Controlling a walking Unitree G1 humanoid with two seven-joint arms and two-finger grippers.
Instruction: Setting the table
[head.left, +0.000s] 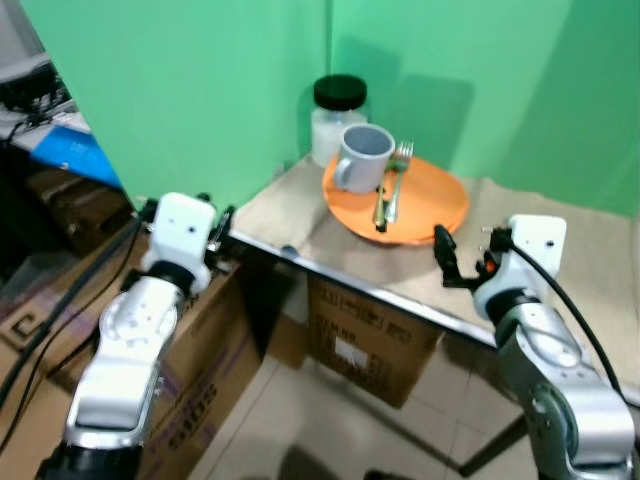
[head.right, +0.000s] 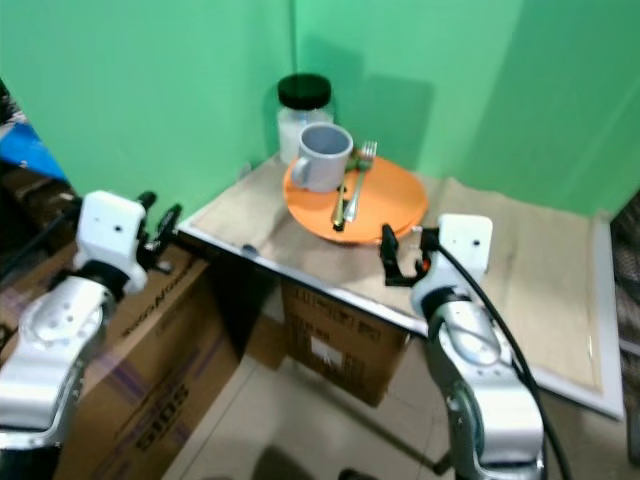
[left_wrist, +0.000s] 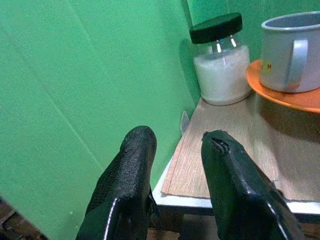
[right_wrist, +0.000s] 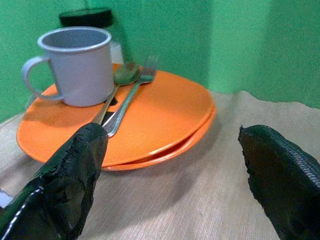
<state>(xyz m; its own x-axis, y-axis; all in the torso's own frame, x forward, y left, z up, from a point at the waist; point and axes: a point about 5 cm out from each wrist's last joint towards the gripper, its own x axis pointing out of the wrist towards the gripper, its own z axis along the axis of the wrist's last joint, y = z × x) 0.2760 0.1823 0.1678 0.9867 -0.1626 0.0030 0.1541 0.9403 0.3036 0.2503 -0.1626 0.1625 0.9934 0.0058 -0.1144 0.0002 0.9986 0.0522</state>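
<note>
Your right gripper (right_wrist: 172, 165) hovers low over the beige table mat (head.left: 590, 250), just short of the near rim of the orange plate (head.left: 425, 215), with its two black fingers (right_wrist: 65, 180) spread wide and nothing between them. The plate sits toward the far corner of the table (head.left: 380, 290), against the green backdrop (head.left: 200, 90). On the plate you have a grey mug (head.left: 362, 157) standing upright on its far left part, handle turned to the left, and beside it a spoon (right_wrist: 117, 87) and a fork (head.left: 397, 170) lying side by side, their heads pointing away from you. Just behind the plate stands a glass jar (head.left: 335, 120) with a black lid, holding something white.

Your left gripper (left_wrist: 177, 185) is held off the table's left edge, raised above the tabletop, fingers slightly parted and empty, aimed along the mat toward the jar and mug. Cardboard boxes (head.left: 360, 345) sit under and beside the table.
</note>
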